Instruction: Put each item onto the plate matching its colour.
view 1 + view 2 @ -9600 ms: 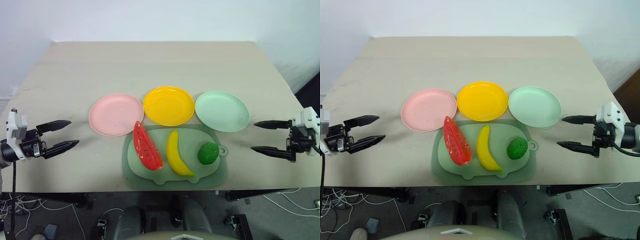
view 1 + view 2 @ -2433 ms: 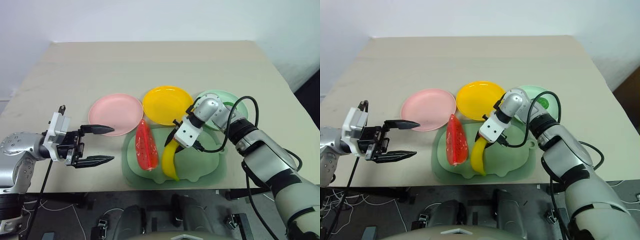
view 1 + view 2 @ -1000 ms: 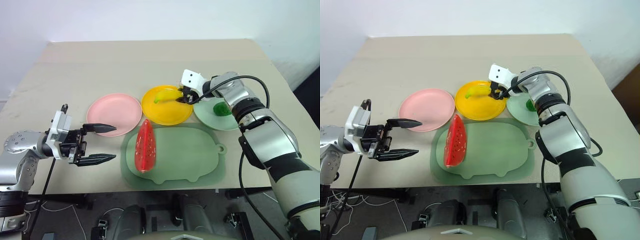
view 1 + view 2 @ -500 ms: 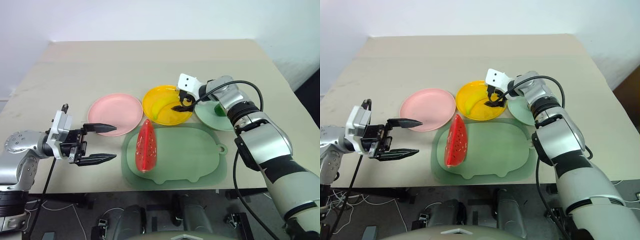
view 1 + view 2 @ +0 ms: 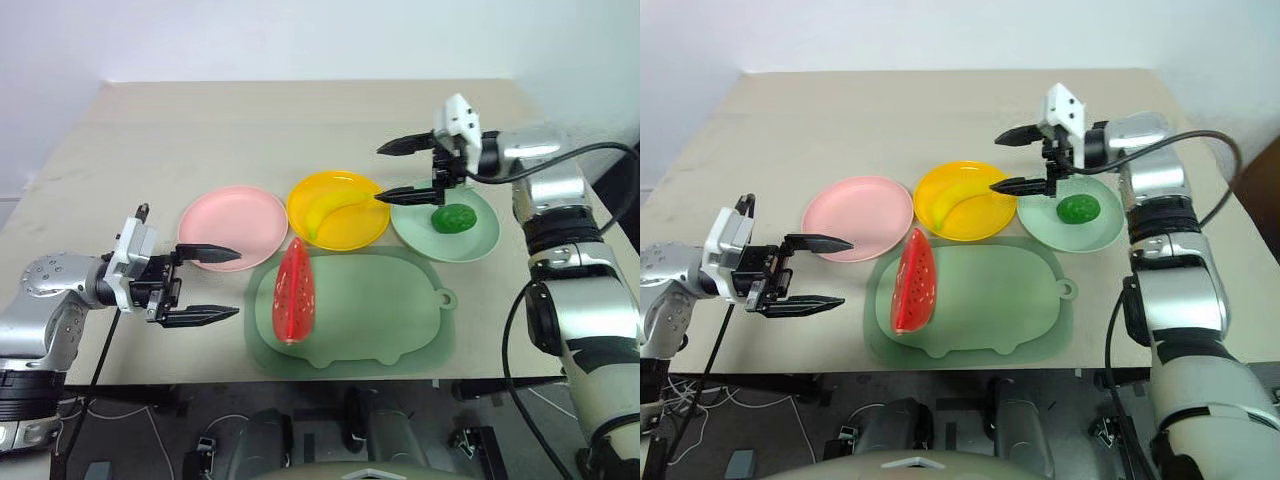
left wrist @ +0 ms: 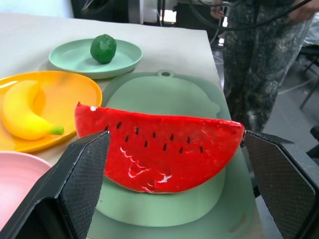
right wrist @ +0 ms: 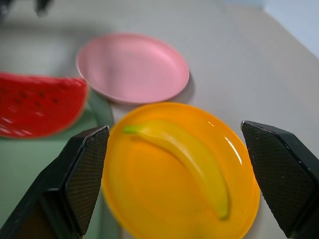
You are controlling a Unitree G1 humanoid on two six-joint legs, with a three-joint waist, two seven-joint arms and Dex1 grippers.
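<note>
One banana (image 5: 333, 211) lies in the yellow plate (image 5: 362, 232), one green fruit (image 5: 454, 217) in the mint plate (image 5: 478, 243), one watermelon wedge (image 5: 296, 304) on the mat (image 5: 390, 320); the pink plate (image 5: 231, 226) is bare. Right gripper (image 5: 398, 171) hovers spread above; left gripper (image 5: 222, 285) spread, empty, beside the mat's edge.

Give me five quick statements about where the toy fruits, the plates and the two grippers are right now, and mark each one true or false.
1. The banana lies on the yellow-orange plate. True.
2. The small green fruit is on the mat. False: it sits on the mint green plate.
3. The watermelon wedge is on the pink plate. False: it lies on the mat, and the pink plate holds nothing.
4. The right gripper is open and holds nothing. True.
5. The left gripper is shut on the watermelon wedge. False: it is open, beside the wedge and apart from it.
</note>
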